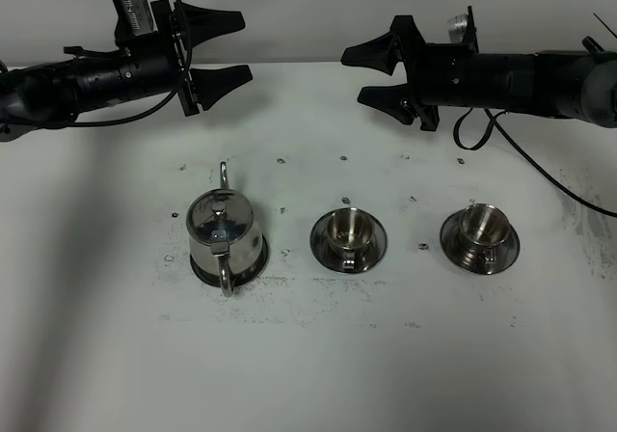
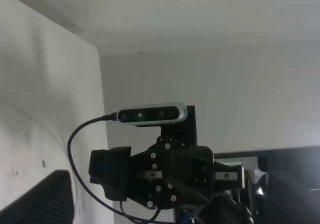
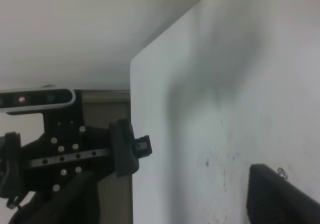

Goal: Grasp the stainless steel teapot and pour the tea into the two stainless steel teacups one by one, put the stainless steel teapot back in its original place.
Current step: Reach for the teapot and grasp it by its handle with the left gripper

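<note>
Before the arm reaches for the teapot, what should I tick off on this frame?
1. The left gripper is open and empty: ok.
2. The right gripper is open and empty: ok.
3. The teapot stands upright on the table with the lid on: ok.
4. The middle teacup and the outer teacup are upright, each on its own saucer: ok.
5. Nothing lies on the table between the left gripper and the teapot: ok.
6. Tea inside the teapot: cannot tell, the lid hides it.
</note>
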You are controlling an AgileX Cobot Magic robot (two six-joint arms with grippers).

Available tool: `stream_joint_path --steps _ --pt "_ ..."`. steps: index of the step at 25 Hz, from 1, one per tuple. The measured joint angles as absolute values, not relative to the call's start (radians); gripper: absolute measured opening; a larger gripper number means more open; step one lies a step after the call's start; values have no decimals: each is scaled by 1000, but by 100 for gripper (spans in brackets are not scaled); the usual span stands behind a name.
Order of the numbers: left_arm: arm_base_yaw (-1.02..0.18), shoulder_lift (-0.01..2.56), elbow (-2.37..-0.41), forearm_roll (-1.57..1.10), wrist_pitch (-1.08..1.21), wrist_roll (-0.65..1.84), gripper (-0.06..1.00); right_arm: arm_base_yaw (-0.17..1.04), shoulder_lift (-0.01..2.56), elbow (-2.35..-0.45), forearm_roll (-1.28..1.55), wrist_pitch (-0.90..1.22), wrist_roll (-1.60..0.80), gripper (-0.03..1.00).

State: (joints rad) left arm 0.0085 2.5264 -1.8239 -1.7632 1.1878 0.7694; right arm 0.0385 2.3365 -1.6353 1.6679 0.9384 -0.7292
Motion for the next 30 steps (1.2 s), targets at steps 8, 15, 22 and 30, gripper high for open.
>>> stream_joint_path --steps 8,15,22,30 --pt "9 2526 -1824 -1763 1188 769 74 38 2373 -1636 1687 961 -738 59" --pt "9 2526 -1824 -1763 1188 773 74 38 2373 -1636 1725 984 -767 59" --pt "10 2526 -1824 -1761 1188 774 74 38 2373 -1636 1730 986 -810 59" --pt "58 2526 -1824 -1720 1188 755 74 -25 2370 -1636 1703 1024 -853 59"
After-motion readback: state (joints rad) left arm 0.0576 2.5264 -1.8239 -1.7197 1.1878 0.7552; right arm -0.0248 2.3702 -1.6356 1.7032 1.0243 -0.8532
